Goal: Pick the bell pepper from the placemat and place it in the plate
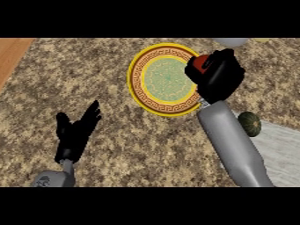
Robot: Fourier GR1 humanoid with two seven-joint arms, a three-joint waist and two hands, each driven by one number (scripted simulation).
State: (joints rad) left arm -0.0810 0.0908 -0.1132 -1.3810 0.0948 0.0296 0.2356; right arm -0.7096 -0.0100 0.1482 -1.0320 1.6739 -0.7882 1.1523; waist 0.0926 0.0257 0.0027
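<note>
Left hand (74,132): black, fingers straight and upward, holding nothing, resting over speckled granite counter (113,158) near its front edge; idle, out of working arm's way.

Pale grey placemat (288,154) at counter's front right corner; dark green round squash (250,123) sits at its far left edge, beside grey right forearm.

Right hand (216,75): fingers curled round red bell pepper (203,60), mostly hidden, red showing at top. Held over right rim of yellow-rimmed patterned round plate (165,79), toward counter's far edge; likely positioned for release onto plate centre, so small leftward shift seems needed.
</note>
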